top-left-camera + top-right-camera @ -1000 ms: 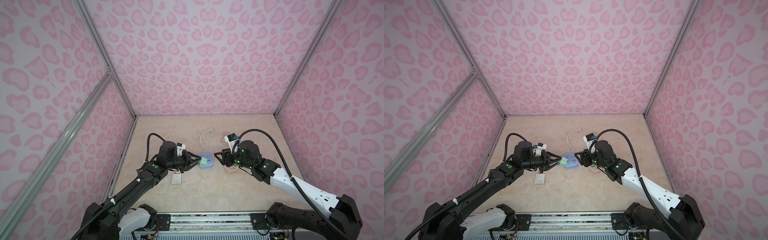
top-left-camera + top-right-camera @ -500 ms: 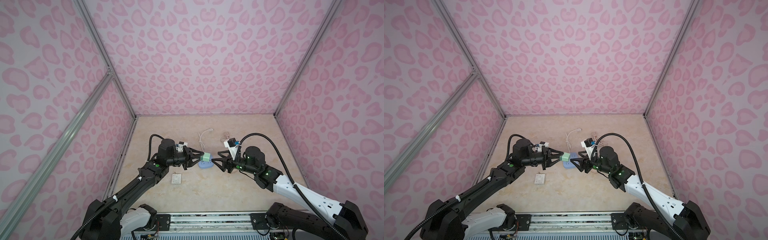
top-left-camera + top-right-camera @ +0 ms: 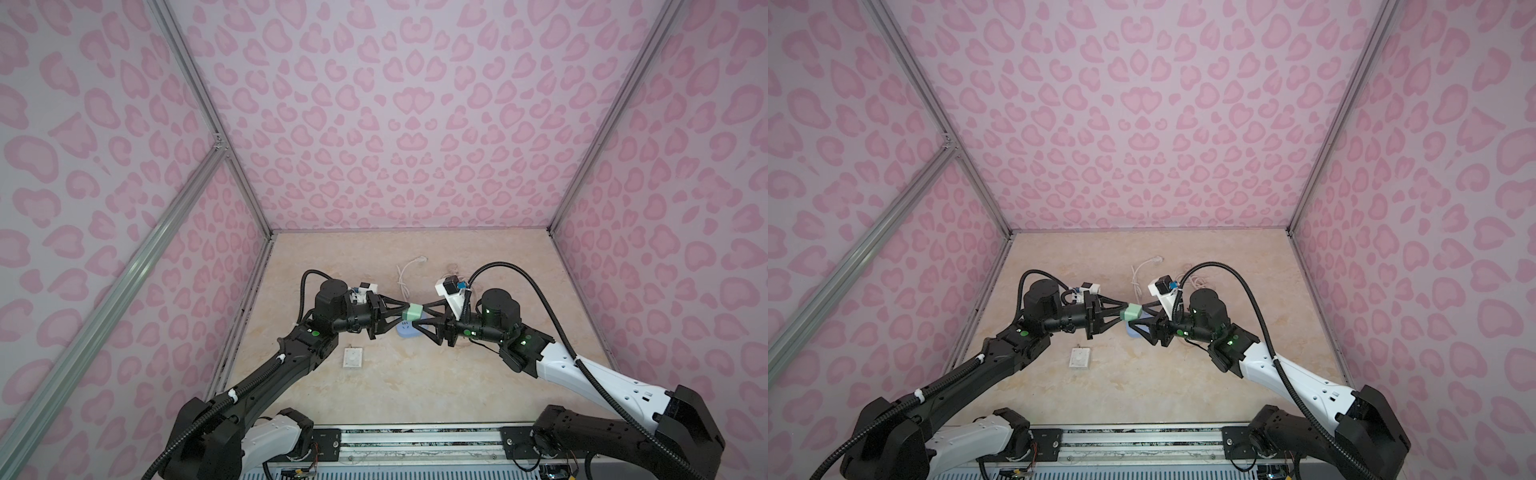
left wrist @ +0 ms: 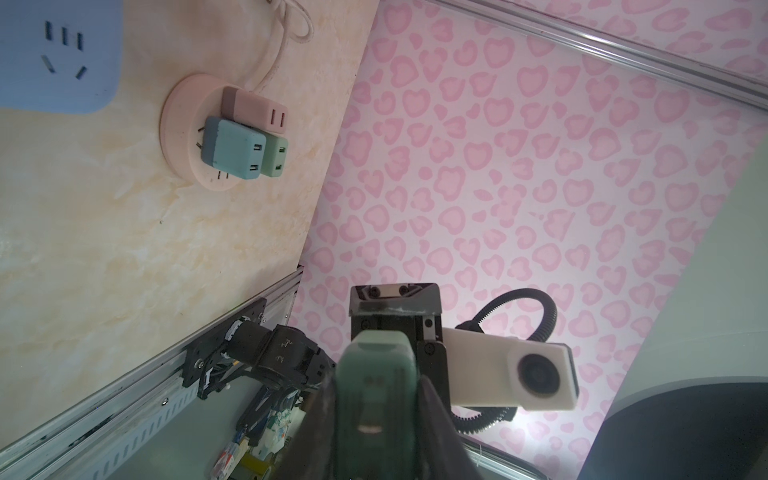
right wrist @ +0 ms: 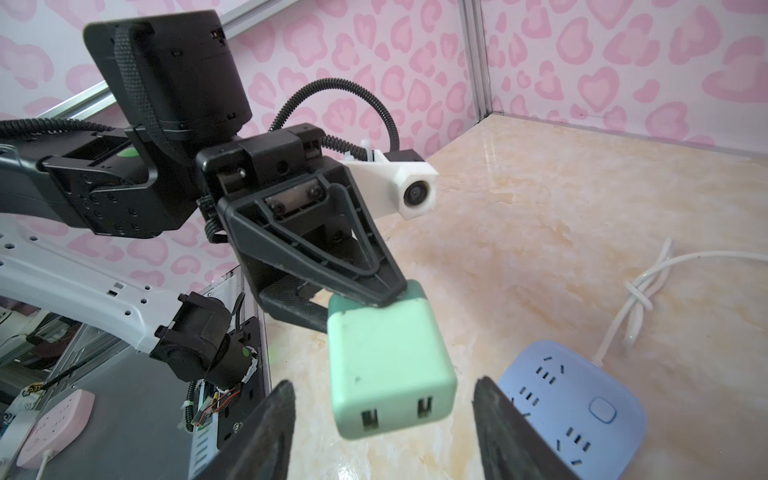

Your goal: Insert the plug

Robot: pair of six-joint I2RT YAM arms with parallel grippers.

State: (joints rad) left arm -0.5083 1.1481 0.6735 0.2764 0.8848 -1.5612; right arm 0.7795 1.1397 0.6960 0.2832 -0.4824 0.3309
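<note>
Two high stereo views, two close wrist views, one scene.
Both top views look down from above the arm bases (image 3: 282, 432) toward the back wall (image 3: 411, 145), taking in the whole desk (image 3: 374, 395). The left wrist view, rolled sideways, looks along the left end effector (image 4: 376, 399); the right wrist view looks closely past the right end effector (image 5: 384, 407). All four share the green plug (image 5: 388, 361).

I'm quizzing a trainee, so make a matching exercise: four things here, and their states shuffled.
1 mint-green charger plug
2 blue power strip
3 right tool
4 pink round socket

A open around the plug
B three chargers sit on it
C gripped by the left tool
D lies below the held plug

Pairs: 1-C, 2-D, 3-A, 4-B
</note>
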